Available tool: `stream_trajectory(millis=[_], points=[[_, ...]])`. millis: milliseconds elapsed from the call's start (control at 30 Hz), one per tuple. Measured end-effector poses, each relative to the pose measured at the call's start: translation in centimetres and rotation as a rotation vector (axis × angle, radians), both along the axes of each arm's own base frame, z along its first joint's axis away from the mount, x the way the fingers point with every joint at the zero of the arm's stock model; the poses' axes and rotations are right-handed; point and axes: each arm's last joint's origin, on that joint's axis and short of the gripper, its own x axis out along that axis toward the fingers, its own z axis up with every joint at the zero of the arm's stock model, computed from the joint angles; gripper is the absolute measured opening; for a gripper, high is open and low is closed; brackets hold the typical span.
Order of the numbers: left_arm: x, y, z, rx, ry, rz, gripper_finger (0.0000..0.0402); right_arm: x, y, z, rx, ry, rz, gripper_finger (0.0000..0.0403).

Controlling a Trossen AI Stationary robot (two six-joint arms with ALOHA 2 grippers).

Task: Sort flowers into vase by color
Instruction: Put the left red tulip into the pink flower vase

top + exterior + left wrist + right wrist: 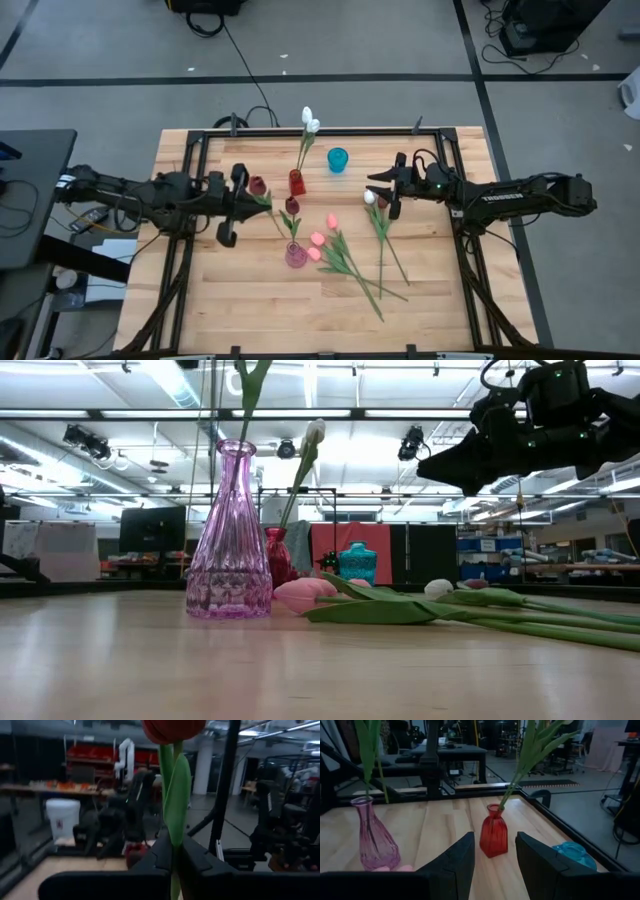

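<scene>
Covering the wooden table (240,290), loose tulips (345,262) lie beside 3 vases (295,255).

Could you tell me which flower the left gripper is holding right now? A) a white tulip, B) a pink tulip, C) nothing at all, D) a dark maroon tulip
D: the left gripper has its jaws closed on the green stem of a dark maroon tulip, whose dark red head shows just above the jaws in the left wrist view.
</scene>
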Motion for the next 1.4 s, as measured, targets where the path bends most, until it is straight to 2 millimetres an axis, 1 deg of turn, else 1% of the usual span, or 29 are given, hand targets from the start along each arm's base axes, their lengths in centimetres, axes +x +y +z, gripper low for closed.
stream_trajectory(millis=[67,200,333,467,600,867,1033,1133,1200,1333,1400], points=[[-0.1,-0.3,0.4,0.028,-0.047,-0.011,0.0017,0.0,0.0,0.0,0.000,0.002,-0.001,0.0154],[-0.5,-0.8,1.1,0.019,-0.123,-0.060,0.0017,0.0,0.0,0.0,0.001,0.004,-0.001,0.0154],[-0.6,-1.4,1.2,-0.008,-0.127,-0.104,0.0017,0.0,0.0,0.0,0.005,0.002,0.001,0.0154],[-0.2,-1.9,1.0,0.007,-0.123,-0.108,0.0017,0.0,0.0,0.0,0.001,-0.001,-0.002,0.0154],[0.7,-2.4,0.3,0.045,-0.088,-0.086,0.0017,0.0,0.0,0.1,0.004,-0.011,0.000,0.0154],[2.1,-3.0,-0.9,0.058,-0.024,-0.087,0.0017,0.1,0.2,0.2,0.005,-0.020,0.008,0.0154],[3.7,-3.5,-2.5,0.078,0.063,-0.089,0.0019,0.1,0.3,0.1,0.029,-0.011,0.035,0.0154],[5.0,-3.9,-4.1,0.075,0.148,-0.084,0.0033,0.1,0.5,-0.3,0.050,0.026,0.028,0.0154],[5.5,-4.0,-5.1,0.066,0.215,-0.072,0.0052,0.5,0.8,-0.3,0.097,0.088,0.024,0.0154],[5.7,-4.0,-6.6,0.041,0.347,-0.044,0.0105,1.3,1.9,-0.2,0.177,0.310,-0.012,0.0154],[5.6,-3.9,-6.8,0.021,0.381,-0.041,0.0132,1.4,2.7,-0.1,0.188,0.401,-0.041,0.0154]])
